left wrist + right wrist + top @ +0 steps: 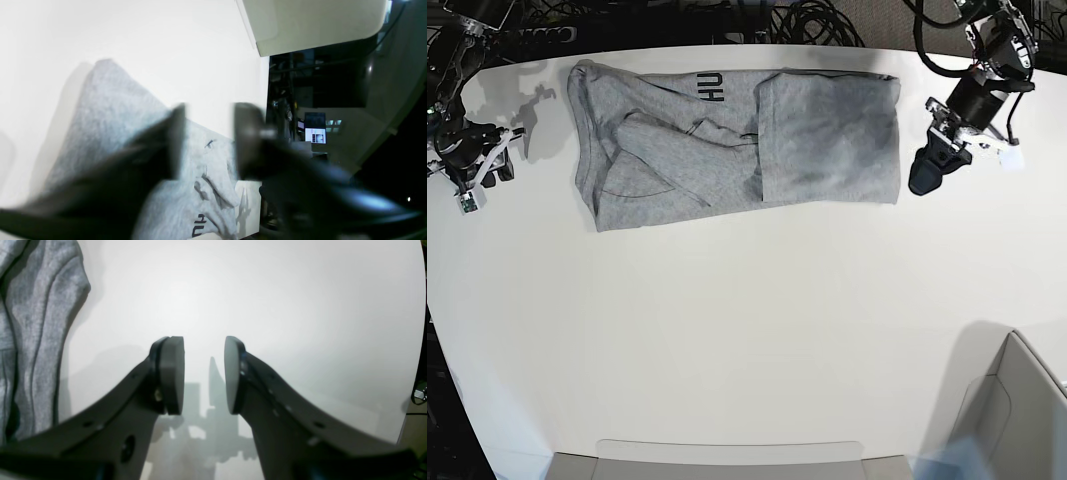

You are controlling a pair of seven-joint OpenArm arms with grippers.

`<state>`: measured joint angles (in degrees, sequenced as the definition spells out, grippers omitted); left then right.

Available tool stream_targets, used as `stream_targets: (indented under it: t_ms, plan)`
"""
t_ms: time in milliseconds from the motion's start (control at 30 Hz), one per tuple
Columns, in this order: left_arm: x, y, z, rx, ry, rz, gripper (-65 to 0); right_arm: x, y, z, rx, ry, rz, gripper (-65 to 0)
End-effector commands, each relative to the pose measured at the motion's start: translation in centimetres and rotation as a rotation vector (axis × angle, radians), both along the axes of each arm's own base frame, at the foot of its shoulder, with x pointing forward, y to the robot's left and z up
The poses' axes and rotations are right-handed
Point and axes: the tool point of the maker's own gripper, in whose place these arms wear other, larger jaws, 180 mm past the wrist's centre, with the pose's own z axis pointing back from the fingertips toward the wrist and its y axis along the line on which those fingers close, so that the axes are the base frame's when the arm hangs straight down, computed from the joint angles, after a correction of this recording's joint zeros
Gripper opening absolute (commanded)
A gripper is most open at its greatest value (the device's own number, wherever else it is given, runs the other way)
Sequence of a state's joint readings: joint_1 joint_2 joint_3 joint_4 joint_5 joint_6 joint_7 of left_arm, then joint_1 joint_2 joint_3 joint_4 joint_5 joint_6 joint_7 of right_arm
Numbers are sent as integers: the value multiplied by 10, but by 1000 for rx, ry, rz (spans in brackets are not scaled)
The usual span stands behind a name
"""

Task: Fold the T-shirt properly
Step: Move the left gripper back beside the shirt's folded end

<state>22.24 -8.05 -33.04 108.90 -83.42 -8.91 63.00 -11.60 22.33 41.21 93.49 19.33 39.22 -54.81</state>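
Note:
The heather-grey T-shirt [667, 150] lies flat along the far side of the white table [727, 320], with its right part folded over as a smooth panel [827, 130] and black letters [715, 88] showing near the far edge. My left gripper [924, 178] hovers just off the shirt's right edge. In the left wrist view this gripper [210, 140] is blurred and open, with nothing between its fingers and the T-shirt [110, 110] beneath it. My right gripper [487, 172] stays left of the shirt. Seen up close, it [203, 373] is open and empty over bare table, with the T-shirt [33, 323] at the left edge.
A pale bin [1017, 400] stands at the near right corner, and a flat tray edge [727, 455] runs along the near side. Black cables [807, 20] lie beyond the far table edge. The left wrist view shows a monitor [315, 135] in the dark room beyond.

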Motion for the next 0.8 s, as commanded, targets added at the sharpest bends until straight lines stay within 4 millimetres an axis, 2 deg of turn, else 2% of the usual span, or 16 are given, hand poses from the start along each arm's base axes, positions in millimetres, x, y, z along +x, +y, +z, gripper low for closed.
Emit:
stream_targets:
  t_ms: [0, 200, 367, 500, 767]
  plan:
    - [1, 1, 11, -8, -21, 4, -295, 9, -4, 16, -22, -48, 17, -444]
    - [-1, -1, 12, -50, 50, 39, -302, 9, -4, 15, -16, -46, 18, -441]
    - [-2, -1, 11, -48, 52, 38, -302, 11, 15, 18, 112, -80, 40, -440]
    - [-3, -1, 11, -49, 54, 37, -303, 1, 10, 7, 191, -22, -7, -440]
    - [-6, -10, 10, -60, 72, -13, -304, -1, 27, -9, 445, -32, -45, -425]
